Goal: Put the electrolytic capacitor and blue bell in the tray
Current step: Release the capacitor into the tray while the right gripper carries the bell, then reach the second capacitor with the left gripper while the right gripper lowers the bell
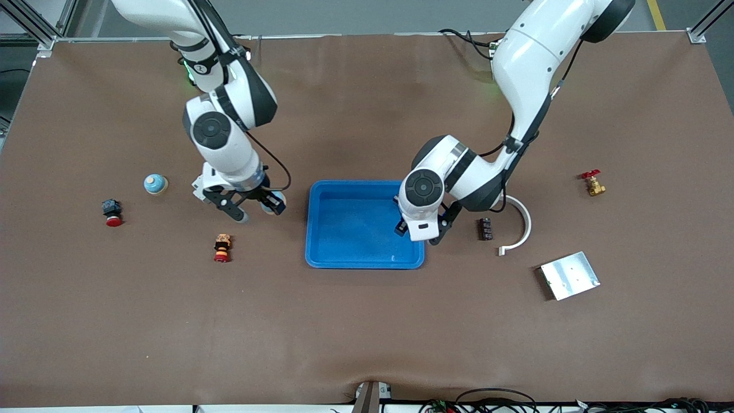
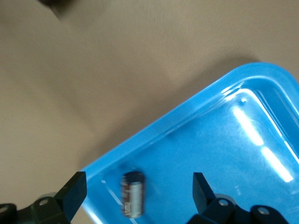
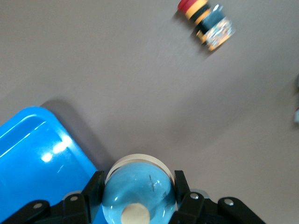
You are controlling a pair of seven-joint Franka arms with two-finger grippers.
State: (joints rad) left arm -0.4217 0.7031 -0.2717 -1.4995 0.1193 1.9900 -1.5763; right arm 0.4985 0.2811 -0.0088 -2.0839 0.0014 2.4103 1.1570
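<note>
– Half of the job looks done to us. The capacitor (image 2: 132, 193) is already inside the blue tray (image 1: 350, 229), close to the rim at the left arm's end. The left gripper (image 1: 418, 232) hangs just above it with the fingers spread wide and nothing between them.

– And the blue bell (image 3: 138, 191)?

– It is not in the tray yet. The right gripper (image 1: 259, 210) is clenched on its round body and holds it over the bare table, just beside the tray's rim at the right arm's end. We judge that it only needs to be carried over the rim and released.

– Does the tray hold anything else?

– No, we see only the capacitor in it. A second small blue dome (image 1: 155, 183) stands on the table, well apart from the tray toward the right arm's end.
</note>
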